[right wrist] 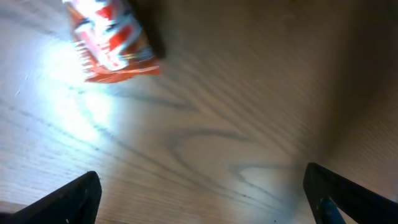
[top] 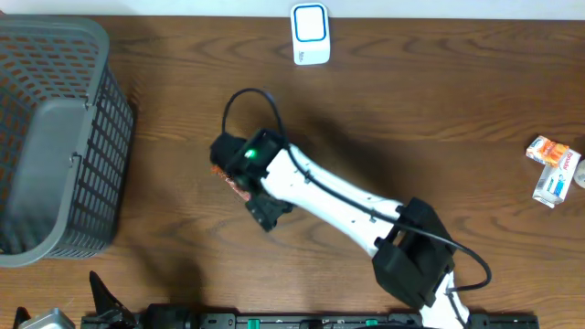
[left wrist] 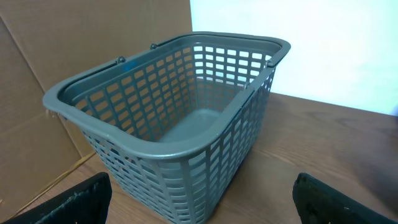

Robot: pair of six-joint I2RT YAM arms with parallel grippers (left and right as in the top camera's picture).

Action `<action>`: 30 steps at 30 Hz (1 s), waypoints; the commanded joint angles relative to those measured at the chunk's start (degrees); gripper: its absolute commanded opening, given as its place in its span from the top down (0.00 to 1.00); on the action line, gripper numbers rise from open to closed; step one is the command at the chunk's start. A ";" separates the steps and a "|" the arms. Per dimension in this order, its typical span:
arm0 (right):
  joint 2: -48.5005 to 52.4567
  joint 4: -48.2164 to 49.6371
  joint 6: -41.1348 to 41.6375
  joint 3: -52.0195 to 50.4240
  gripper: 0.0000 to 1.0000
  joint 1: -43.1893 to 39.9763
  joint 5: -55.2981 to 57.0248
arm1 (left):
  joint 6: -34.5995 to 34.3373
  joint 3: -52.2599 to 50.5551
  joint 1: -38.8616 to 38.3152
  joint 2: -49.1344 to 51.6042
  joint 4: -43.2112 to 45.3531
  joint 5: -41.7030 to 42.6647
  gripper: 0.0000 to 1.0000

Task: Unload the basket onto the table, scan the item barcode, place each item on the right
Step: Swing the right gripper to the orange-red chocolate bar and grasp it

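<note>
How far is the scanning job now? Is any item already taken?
Early. Nothing looks done: the basket is empty. In hand: the open right gripper hovers over a red packet, not touching it. Remaining: grasp it and show it to the scanner; at least three more items wait at the right.

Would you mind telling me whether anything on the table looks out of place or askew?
Nothing looks spilled or damaged. One small orange packet lies alone at a slant below the open right claw, far from the orange box and white box at the right edge of the brown wooden table.
</note>
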 commanded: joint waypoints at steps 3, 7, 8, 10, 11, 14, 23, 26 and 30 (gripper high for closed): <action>0.00 4.28 -0.09 -1.38 0.01 5.77 0.20 | 0.94 -0.07 -0.17 -0.37 0.02 -0.52 0.07; 0.02 9.73 -0.04 -3.65 0.01 7.41 2.32 | 0.92 -0.07 -0.17 -0.37 0.02 -0.52 0.07; 0.04 10.88 -0.07 -4.74 0.01 7.98 4.66 | 0.94 -0.07 -0.17 -0.37 0.02 -0.52 0.07; 0.11 13.29 -0.09 -7.91 0.01 9.20 10.10 | 0.92 -0.07 -0.17 -0.37 0.02 -0.52 0.07; 0.11 14.10 -0.11 -9.01 0.01 9.55 11.13 | 0.92 -0.07 -0.17 -0.37 0.02 -0.52 0.07; 0.11 17.88 -1.25 -12.50 0.01 10.32 11.50 | 0.94 -0.07 -0.17 -0.37 0.02 -0.52 0.07; 0.46 27.17 -6.88 -16.37 0.01 11.02 12.07 | 0.92 -0.07 -0.17 -0.37 0.02 -0.52 0.07; 1.14 28.28 -7.43 -16.68 0.05 10.91 14.08 | 0.94 -0.07 -0.17 -0.37 0.02 -0.52 0.07; 2.49 28.28 -7.61 -16.68 0.10 10.86 14.32 | 0.92 -0.07 -0.17 -0.37 0.02 -0.52 0.07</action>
